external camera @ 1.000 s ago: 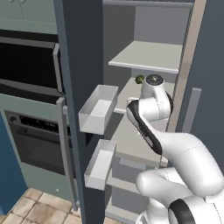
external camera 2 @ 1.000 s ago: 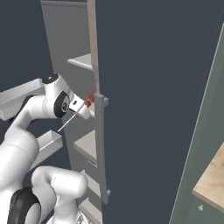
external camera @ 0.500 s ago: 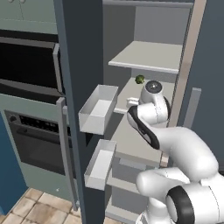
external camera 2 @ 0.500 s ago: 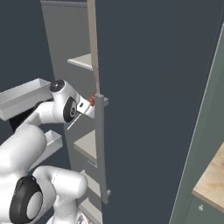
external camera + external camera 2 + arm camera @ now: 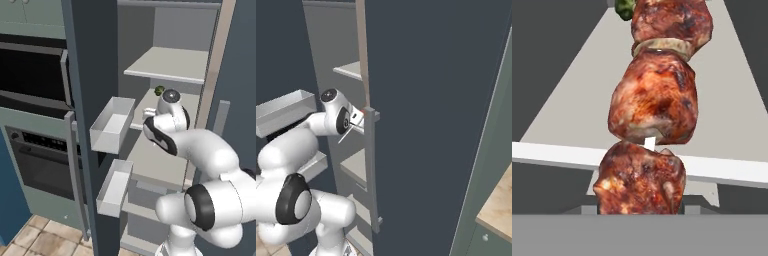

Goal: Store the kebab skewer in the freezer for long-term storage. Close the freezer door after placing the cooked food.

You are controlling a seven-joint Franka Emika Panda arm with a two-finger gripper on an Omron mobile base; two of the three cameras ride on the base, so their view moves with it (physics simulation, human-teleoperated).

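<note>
We read the pincer (image 5: 358, 120) as clenched on the kebab skewer (image 5: 653, 107), whose 3 meat chunks run straight ahead of it in the hand view, carried lengthwise so it can slide in between the shelves. The freezer (image 5: 165, 65) stands open, its pale shelf (image 5: 587, 100) just below and beyond the pincer, a small green item (image 5: 159, 91) further in. The freezer door (image 5: 87, 75) is swung wide beside the arm, giving it clear entry.
</note>
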